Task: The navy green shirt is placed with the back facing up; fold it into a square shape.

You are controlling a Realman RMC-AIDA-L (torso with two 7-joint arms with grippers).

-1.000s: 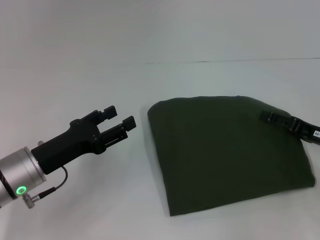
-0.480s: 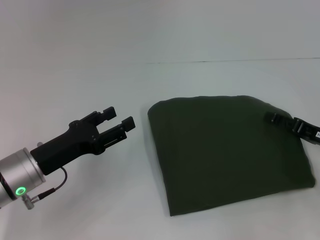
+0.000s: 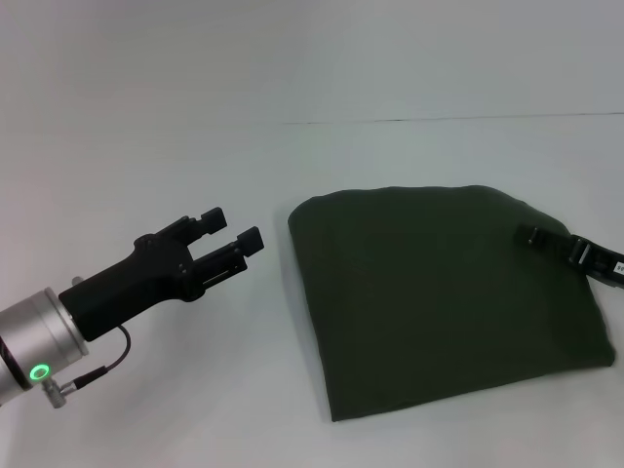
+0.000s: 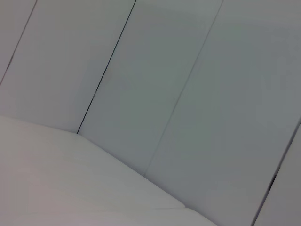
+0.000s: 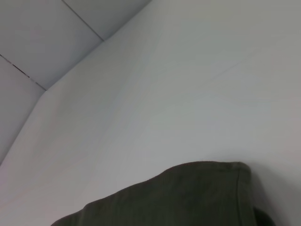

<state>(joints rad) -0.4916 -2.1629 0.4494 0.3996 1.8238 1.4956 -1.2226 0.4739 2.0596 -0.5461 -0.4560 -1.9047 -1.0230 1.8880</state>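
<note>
Head view cuts off much of the right arm: only the black tip of the right gripper (image 3: pixel 531 234) and a short stretch of its body reach in from the right edge, lying over the right side of the navy green shirt (image 3: pixel 439 292). Its fingers are spread, though hard to make out — the tip is small and dark against the cloth. The shirt itself lies folded into a rough, rounded square on the right half of the white table (image 3: pixel 292 409), its near right corner close to the picture's edge. How many layers the fold has is hidden.

Left gripper (image 3: pixel 234 234) hovers over bare table left of the shirt, apart from it, its two black fingers (image 3: pixel 214 216) spread with a plain gap between them and nothing in it. Its silver wrist cuff with a green light (image 3: pixel 40 371) runs out of the picture at the lower left.

Right wrist view catches only one rounded edge of the shirt (image 5: pixel 188 197), the rest cut off. Left wrist view shows none of the cloth — just pale wall panels (image 4: pixel 155 94) with thin dark seams meeting the table. The surface is plain white and smooth, and the wall behind is a light grey
</note>
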